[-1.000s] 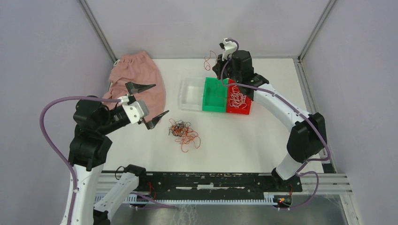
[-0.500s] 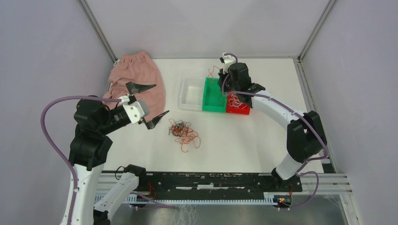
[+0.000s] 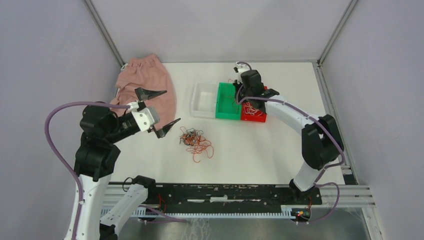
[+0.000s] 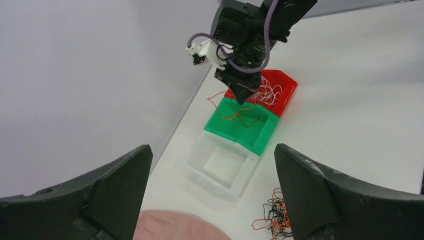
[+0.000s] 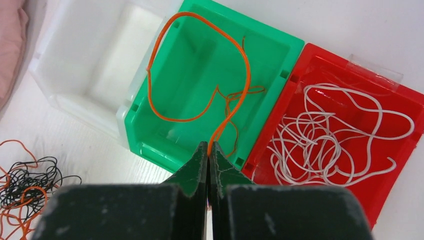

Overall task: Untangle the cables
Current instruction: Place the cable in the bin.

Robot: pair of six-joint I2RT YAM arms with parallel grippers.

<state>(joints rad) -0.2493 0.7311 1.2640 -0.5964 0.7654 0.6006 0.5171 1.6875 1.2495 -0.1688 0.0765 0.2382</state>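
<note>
My right gripper (image 5: 208, 146) is shut on an orange cable (image 5: 199, 70) that loops down into the green bin (image 5: 270, 55); it also shows in the left wrist view (image 4: 239, 114). White cables (image 5: 332, 135) lie in the red bin (image 5: 400, 100). A tangled clump of orange and black cables (image 3: 196, 140) lies on the table in front of the bins, also seen low in the left wrist view (image 4: 272, 220). My left gripper (image 3: 159, 110) is open and empty, hovering left of the clump. My right gripper (image 3: 239, 92) hangs over the green bin (image 3: 226, 114).
A clear bin (image 3: 202, 111) stands left of the green bin. A pink cloth (image 3: 150, 82) lies at the back left, under my left gripper's far finger. Grey walls close in the table on three sides.
My right gripper has come down from above the back edge of the bins, lowering the orange cable into the green bin. The left arm has not moved.
</note>
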